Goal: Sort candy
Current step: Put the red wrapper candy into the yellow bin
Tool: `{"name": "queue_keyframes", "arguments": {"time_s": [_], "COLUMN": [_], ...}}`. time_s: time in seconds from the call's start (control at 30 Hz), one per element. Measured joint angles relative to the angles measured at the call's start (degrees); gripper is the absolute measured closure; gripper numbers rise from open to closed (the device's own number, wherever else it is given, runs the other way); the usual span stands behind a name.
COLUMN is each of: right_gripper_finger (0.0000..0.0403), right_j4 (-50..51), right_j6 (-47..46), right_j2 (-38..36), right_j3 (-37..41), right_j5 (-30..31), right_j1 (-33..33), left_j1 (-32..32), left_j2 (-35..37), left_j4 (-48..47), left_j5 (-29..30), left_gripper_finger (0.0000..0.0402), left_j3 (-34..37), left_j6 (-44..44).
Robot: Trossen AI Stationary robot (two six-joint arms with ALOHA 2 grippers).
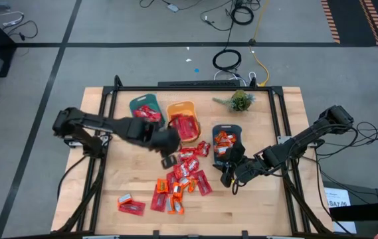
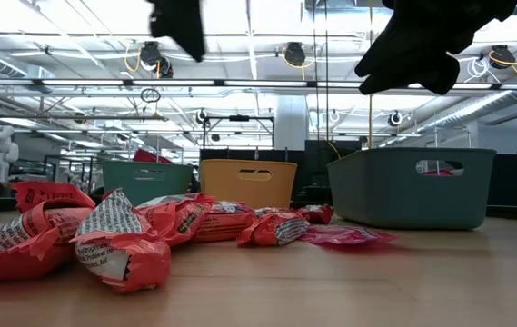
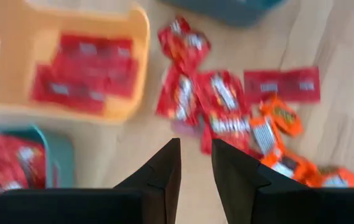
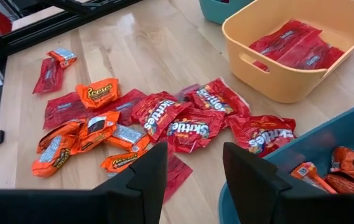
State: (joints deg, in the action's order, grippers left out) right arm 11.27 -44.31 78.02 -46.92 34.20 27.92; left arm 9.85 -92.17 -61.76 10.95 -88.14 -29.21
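1. We see the left gripper hovering above the table's middle, just in front of the orange bin; its fingers stand a narrow gap apart with nothing between them.
2. We see the right gripper over the near end of the right-hand teal bin, toward the table's right edge; its fingers are partly apart, holding nothing and touching no wrapper.
3. Bins: we count three in a row across the middle of the table: a teal bin nearest the back left, the orange one in the centre, and the other teal one on the right.
4. Bin contents: red packets lie in the left teal bin, flat red packets in the orange bin, and orange wrapped pieces in the right teal bin; we can't get firm counts.
5. Loose candy: one scattered pile on the table's centre, running toward the front edge. In the right wrist view we make out about five red Skittles packets and roughly six orange Reese's pieces; overlaps make the totals uncertain.
6. One more orange piece and a flat red packet sit apart near the front-left corner.
7. One small green plant stands by the back edge, right of centre.
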Motion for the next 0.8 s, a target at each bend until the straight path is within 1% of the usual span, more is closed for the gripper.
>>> {"name": "queue_keyframes", "arguments": {"time_s": [0.17, 0.33, 0.47, 0.63, 0.8], "right_gripper_finger": [0.0255, 0.0255, 0.0255, 0.0255, 0.0255], "right_j4": [-0.05, -0.12, -0.22, -0.4, -0.38], "right_j6": [0.0, -0.57, -0.52, -0.5, -0.9], "right_j2": [0.0, 0.0, 0.0, 0.0, 0.0], "right_j3": [0.0, -0.02, 0.0, 0.0, -0.01], "right_j5": [-0.06, -0.05, -0.05, -0.03, -0.03], "right_j1": [0.0, 0.0, 0.0, 0.0, -0.02], "left_j1": [6.7, 14.77, 21.44, 28.26, 32.39], "left_j2": [5.74, 12.51, 16.48, 18.13, 18.1], "left_j4": [0.36, 0.52, 1.23, 1.24, 2.53], "left_j5": [0.96, 3.57, 5.14, 6.58, 6.95], "left_gripper_finger": [0.0301, 0.0301, 0.0301, 0.0301, 0.0301], "left_j3": [9.01, 18.3, 23.65, 27.71, 30.25], "left_j6": [-11.01, -25.48, -35.83, -43.54, -46.33]}}
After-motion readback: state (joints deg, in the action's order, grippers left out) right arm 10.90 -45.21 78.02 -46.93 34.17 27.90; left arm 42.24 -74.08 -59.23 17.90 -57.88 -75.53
